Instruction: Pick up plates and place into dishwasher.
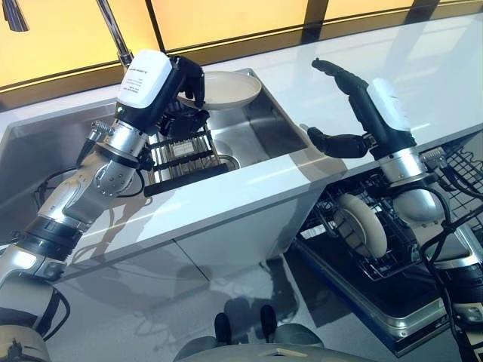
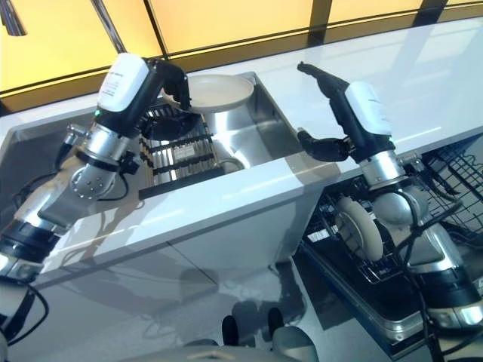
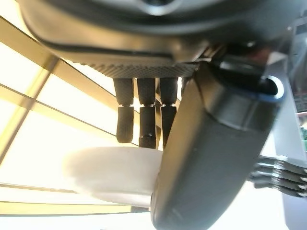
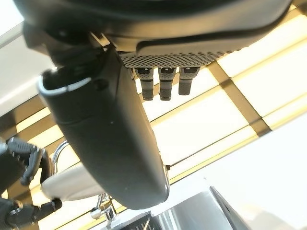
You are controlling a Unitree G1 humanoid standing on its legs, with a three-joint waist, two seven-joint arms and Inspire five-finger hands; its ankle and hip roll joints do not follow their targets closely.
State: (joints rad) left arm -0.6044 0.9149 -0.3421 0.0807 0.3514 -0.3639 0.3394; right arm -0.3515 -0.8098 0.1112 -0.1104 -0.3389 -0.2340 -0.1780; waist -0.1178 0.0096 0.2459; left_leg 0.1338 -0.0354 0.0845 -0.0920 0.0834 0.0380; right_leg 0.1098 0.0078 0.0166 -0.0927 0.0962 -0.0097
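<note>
A glossy white surface ran under yellow-lit window panels, with a steel sink sunk into it near its front edge. The left hand had its fingers and thumb curled onto the rim of a white plate held over the sink's far side, above a black rack. The right hand hung over the surface with straight fingers, holding nothing. Below the front edge, a dishwasher rack held another plate, partly hidden by the right arm.

Left hand fingers curled, seemingly gripping; right hand spread, raised.
</note>
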